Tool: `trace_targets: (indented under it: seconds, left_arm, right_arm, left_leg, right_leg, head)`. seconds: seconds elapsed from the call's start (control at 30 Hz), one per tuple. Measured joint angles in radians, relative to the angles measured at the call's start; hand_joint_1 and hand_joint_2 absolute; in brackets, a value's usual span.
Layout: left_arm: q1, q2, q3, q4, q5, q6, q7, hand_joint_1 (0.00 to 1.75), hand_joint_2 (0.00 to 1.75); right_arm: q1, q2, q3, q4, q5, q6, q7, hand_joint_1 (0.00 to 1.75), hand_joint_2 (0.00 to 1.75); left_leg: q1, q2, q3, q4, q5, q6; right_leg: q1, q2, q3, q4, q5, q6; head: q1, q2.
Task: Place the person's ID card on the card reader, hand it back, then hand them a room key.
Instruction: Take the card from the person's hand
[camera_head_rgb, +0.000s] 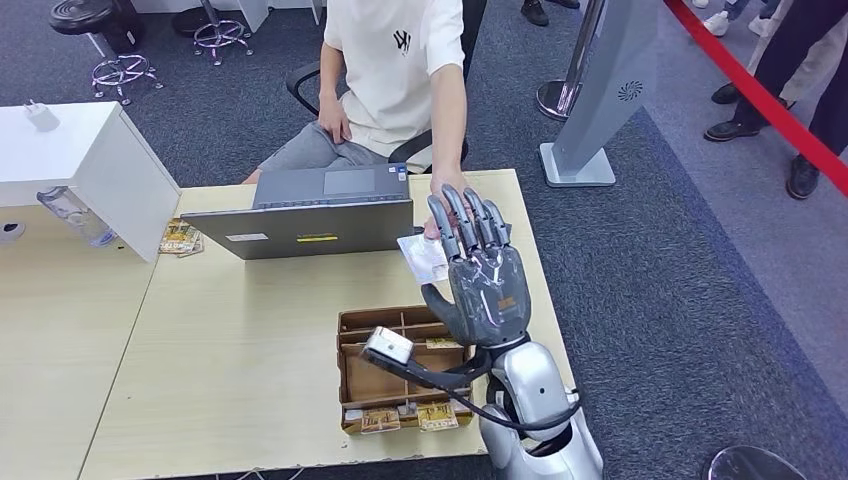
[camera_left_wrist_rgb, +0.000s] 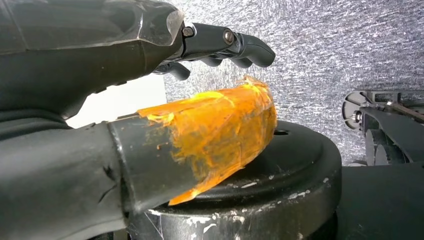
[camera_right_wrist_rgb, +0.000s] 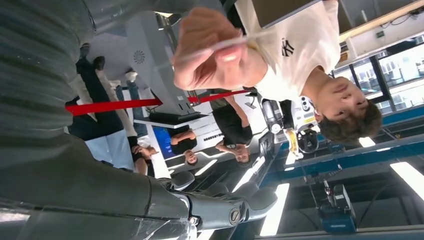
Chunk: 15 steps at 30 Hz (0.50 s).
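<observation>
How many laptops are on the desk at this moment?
1. The laptop sits open at the desk's far edge, before the seated person, left of the raised right robot hand.

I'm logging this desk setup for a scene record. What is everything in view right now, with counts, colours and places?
Laptop: one, grey, open, at the table's far edge in front of the seated person.
Card: one, pale, held up edge-on by the person's hand, just beyond the robot's raised fingers.
Wooden tray: one, brown, with compartments, on the table's near edge; small packets lie in its front row.
Table: one, light wood.
White cabinet: one, far left.
Red barrier belt: one, upper right.
Person: one, white T-shirt, seated behind the laptop.
Right hand: raised, fingers apart, holding nothing.
Left hand: hanging, thumb wrapped in orange tape, holding nothing.
</observation>
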<state>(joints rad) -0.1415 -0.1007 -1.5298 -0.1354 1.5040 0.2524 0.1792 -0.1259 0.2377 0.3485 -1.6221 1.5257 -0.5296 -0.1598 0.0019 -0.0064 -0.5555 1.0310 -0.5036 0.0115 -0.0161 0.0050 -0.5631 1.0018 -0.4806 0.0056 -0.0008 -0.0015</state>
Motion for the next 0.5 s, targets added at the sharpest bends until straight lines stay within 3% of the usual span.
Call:
trace_targets:
  seconds: [0.13,0.2,0.23,0.33,0.37,0.4,0.5]
  left_arm:
    - [0.000,0.000,-0.001,0.000,-0.002,-0.001,0.000,0.00,0.00]
    - [0.000,0.000,-0.002,0.000,-0.002,-0.001,0.000,0.00,0.00]
    - [0.000,0.000,-0.002,0.000,-0.002,-0.001,0.000,0.00,0.00]
    - [0.000,0.000,-0.002,0.000,-0.002,-0.001,0.001,0.00,0.00]
    - [0.000,0.000,-0.002,0.000,-0.002,-0.001,0.001,0.00,0.00]
    - [0.000,0.000,-0.002,0.000,-0.002,-0.001,0.002,0.00,0.00]
    - [0.000,0.000,-0.002,0.000,-0.002,-0.001,0.005,0.00,0.00]
  right_arm:
    - [-0.028,0.000,-0.019,0.030,0.012,0.000,0.008,0.00,1.75]
    - [-0.036,0.000,-0.026,0.042,0.014,0.000,0.010,0.13,1.75]
    - [-0.040,0.000,-0.028,0.047,0.015,0.000,0.010,0.37,1.75]
    - [-0.047,0.000,-0.035,0.058,0.017,0.000,0.010,1.47,1.75]
    - [-0.048,0.000,-0.037,0.061,0.018,0.000,0.010,1.66,1.75]
    - [-0.049,0.000,-0.039,0.064,0.018,0.000,0.010,1.74,1.75]
    - [-0.050,0.000,-0.043,0.070,0.018,0.000,0.010,1.75,1.75]
  left_leg:
    - [0.000,0.000,0.000,0.000,0.000,0.000]
    - [0.000,0.000,0.000,0.000,0.000,0.000]
    - [0.000,0.000,0.000,0.000,0.000,0.000]
    - [0.000,0.000,0.000,0.000,0.000,0.000]
    - [0.000,0.000,0.000,0.000,0.000,0.000]
    - [0.000,0.000,0.000,0.000,0.000,0.000]
    - [0.000,0.000,0.000,0.000,0.000,0.000]
  right_leg:
    - [0.000,0.000,0.000,0.000,0.000,0.000]
    - [0.000,0.000,0.000,0.000,0.000,0.000]
    - [0.000,0.000,0.000,0.000,0.000,0.000]
    - [0.000,0.000,0.000,0.000,0.000,0.000]
    - [0.000,0.000,0.000,0.000,0.000,0.000]
    - [0.000,0.000,0.000,0.000,0.000,0.000]
    - [0.000,0.000,0.000,0.000,0.000,0.000]
  head:
    - [0.000,0.000]
    - [0.000,0.000]
    - [0.000,0.000]
    - [0.000,0.000]
    - [0.000,0.000]
    - [0.000,0.000]
    - [0.000,0.000]
